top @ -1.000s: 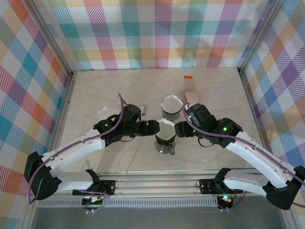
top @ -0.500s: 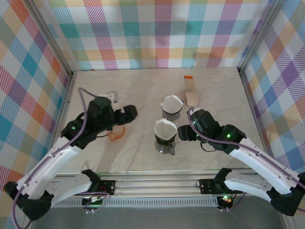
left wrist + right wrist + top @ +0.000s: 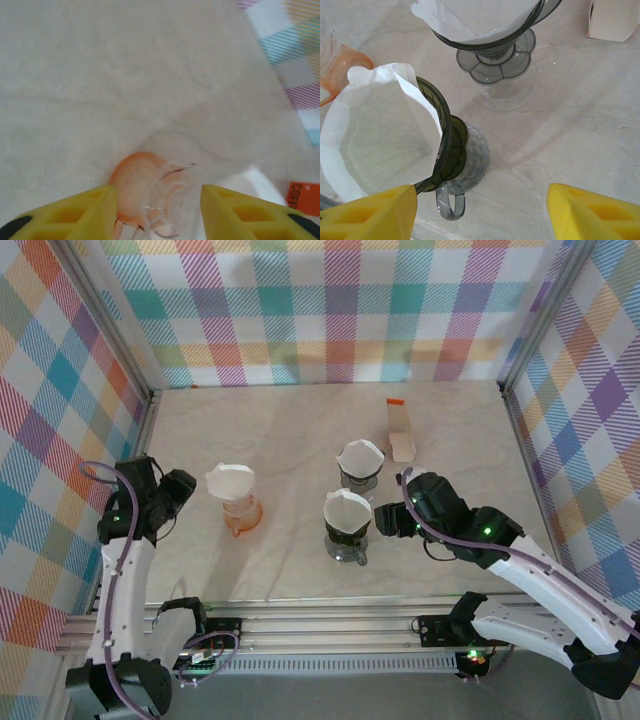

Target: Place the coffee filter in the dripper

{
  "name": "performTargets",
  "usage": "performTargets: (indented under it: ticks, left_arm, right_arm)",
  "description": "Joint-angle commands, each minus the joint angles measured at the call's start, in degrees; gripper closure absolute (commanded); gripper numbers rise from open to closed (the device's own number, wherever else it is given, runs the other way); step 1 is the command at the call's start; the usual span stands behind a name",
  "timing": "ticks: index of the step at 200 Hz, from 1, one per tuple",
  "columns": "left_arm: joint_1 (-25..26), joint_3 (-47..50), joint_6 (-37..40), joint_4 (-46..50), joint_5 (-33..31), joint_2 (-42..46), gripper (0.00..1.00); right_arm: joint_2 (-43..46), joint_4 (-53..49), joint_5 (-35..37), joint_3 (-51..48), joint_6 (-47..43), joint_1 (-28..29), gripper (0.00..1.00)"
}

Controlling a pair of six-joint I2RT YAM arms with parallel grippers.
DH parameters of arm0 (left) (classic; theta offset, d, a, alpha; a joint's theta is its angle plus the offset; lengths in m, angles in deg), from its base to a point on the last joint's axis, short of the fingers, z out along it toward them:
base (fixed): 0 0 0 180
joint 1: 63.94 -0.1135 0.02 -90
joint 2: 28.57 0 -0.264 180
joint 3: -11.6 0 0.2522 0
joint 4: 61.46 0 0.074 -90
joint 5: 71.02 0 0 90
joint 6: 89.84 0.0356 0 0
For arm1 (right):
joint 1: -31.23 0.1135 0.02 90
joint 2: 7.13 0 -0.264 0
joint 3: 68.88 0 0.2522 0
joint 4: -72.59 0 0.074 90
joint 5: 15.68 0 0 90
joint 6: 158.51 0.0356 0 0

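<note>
Three drippers stand on the table, each with a white coffee filter in it. The near dark dripper [image 3: 347, 530] on a glass mug holds a filter [image 3: 380, 130], the far dark dripper [image 3: 360, 468] holds another filter [image 3: 480, 17], and the orange dripper [image 3: 242, 517] carries a filter [image 3: 231, 480]. My left gripper [image 3: 180, 488] is open at the table's left, clear of the orange dripper [image 3: 140, 185], which looks blurred beyond its fingers. My right gripper [image 3: 385, 518] is open just right of the near dripper, with bare table between its fingers [image 3: 375, 210].
A box of filters [image 3: 402, 430] with an orange top stands at the back right; its corner [image 3: 612, 20] is in the right wrist view. The glass mug's handle [image 3: 451, 207] points toward the near edge. Plaid walls close the table on three sides.
My left arm has swung from the near dark dripper across the orange dripper and back to the far left. Its jaws have narrowed. The right arm has hardly moved.
</note>
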State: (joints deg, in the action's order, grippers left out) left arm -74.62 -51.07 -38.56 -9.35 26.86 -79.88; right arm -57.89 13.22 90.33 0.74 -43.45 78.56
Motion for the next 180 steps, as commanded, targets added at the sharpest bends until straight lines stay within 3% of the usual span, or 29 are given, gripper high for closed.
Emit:
performTargets:
  ticks: [1, 25, 38, 81, 129, 152, 180]
  left_arm:
    - [-4.2, 4.4, -5.3, -5.1, 2.6, -0.7, 0.65]
    - [-9.4, 9.8, -8.1, -10.5, 5.7, -3.0, 0.83]
    - [-9.9, 11.9, -9.6, -13.7, 8.1, -5.3, 1.00]
    - [-9.6, 16.3, -13.0, -26.4, 15.6, -13.3, 1.00]
    - [-6.3, 18.9, -15.2, -31.7, 15.3, -18.3, 1.00]
    - [-1.4, 19.3, -16.7, -33.9, 15.4, -20.5, 1.00]
    - [-0.5, 21.0, -18.3, -34.7, 14.8, -19.4, 1.00]
  right_arm:
    - [2.0, 0.5, 0.2, -1.0, -0.1, 0.4, 0.31]
    - [3.4, 0.2, 0.2, -1.3, 0.0, 0.4, 0.31]
    - [3.7, 0.1, 0.3, -1.2, 0.0, 0.4, 0.31]
    - [3.8, 1.4, 0.8, -1.7, -0.4, 0.4, 0.31]
    - [3.7, 1.9, 1.2, -1.6, -0.7, 0.4, 0.31]
    - [3.8, 1.2, 1.5, -1.2, -0.8, 0.4, 0.31]
    - [4.7, 0.5, 2.1, -1.0, -0.8, 0.4, 0.31]
